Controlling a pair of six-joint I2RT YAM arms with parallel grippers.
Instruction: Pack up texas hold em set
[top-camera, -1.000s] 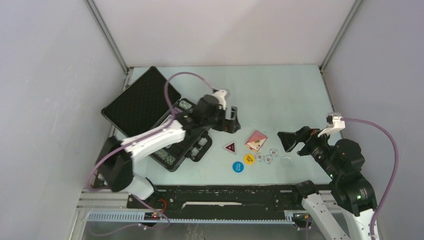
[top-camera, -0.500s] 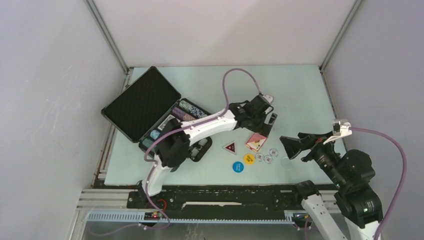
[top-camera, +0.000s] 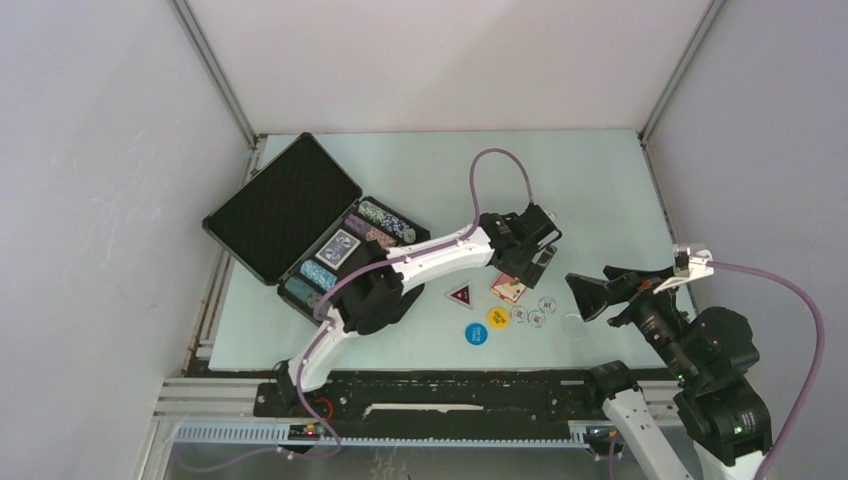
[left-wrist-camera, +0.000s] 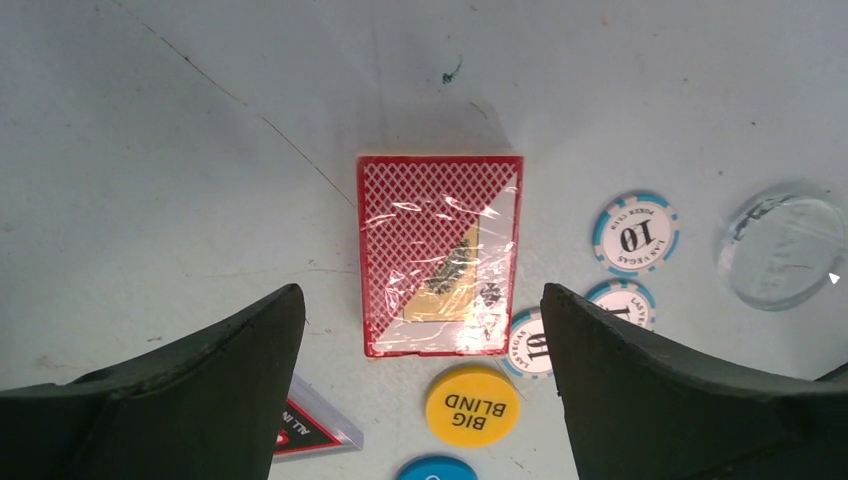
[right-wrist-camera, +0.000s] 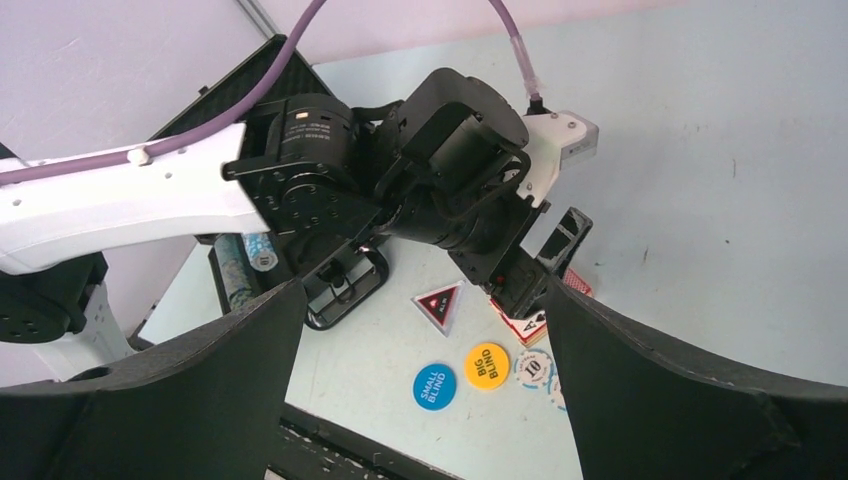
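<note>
Left arm stretches right across the table (top-camera: 600, 180), its gripper (top-camera: 531, 268) pointing down over the red deck (left-wrist-camera: 440, 268), jaws wide apart on either side of it. Right gripper (top-camera: 590, 297) hovers near right, jaws apart, empty. Open case (top-camera: 285, 205) sits far left.

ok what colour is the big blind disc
The big blind disc is yellow with black lettering, clearest in the left wrist view.

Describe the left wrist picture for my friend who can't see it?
A red card deck in clear wrap lies flat on the pale table, framed by two open black fingers. To its right sit chips marked 10 and a clear disc; below it are a yellow Big Blind disc and a triangular marker.
</note>
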